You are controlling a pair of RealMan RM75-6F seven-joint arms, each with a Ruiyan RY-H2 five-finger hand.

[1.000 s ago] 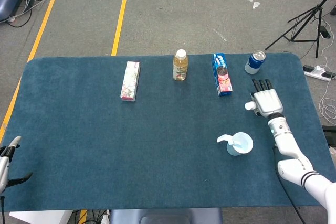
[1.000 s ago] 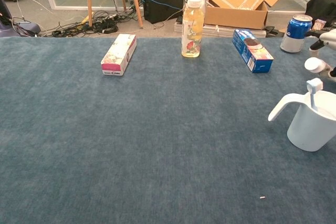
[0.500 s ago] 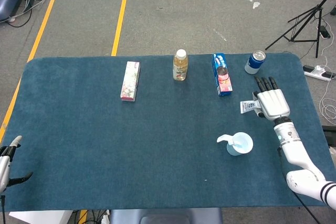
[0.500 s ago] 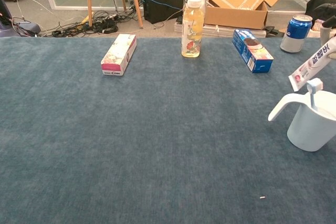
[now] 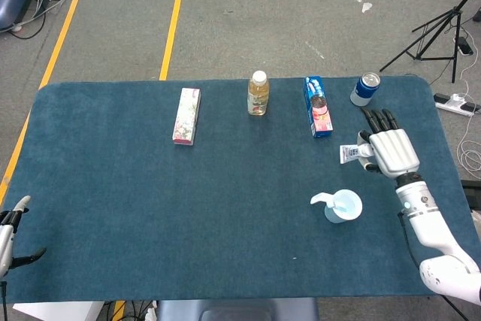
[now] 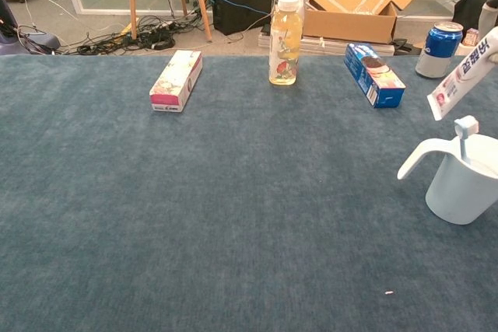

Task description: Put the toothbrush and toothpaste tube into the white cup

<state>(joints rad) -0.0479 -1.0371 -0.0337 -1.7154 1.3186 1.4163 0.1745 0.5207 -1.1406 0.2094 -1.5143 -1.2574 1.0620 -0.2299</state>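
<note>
Toothpaste up in the air, brush already in the cup

Left hand [image 5: 10,234] parked off the worktop [image 5: 150,208] corner, fingers spread open. Toothbrush [image 6: 464,136] standing in the white cup [image 6: 463,180]. Toothpaste tube [image 6: 462,74] tilted above and just behind the cup, gripped in the right hand [image 5: 391,149] fingers.

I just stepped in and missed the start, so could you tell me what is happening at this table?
The right hand holds the toothpaste tube in the air, above and just behind the white cup. The toothbrush already stands in the cup. The left hand rests open at the table's near left edge, holding nothing. The toothpaste is not yet in the cup.
</note>
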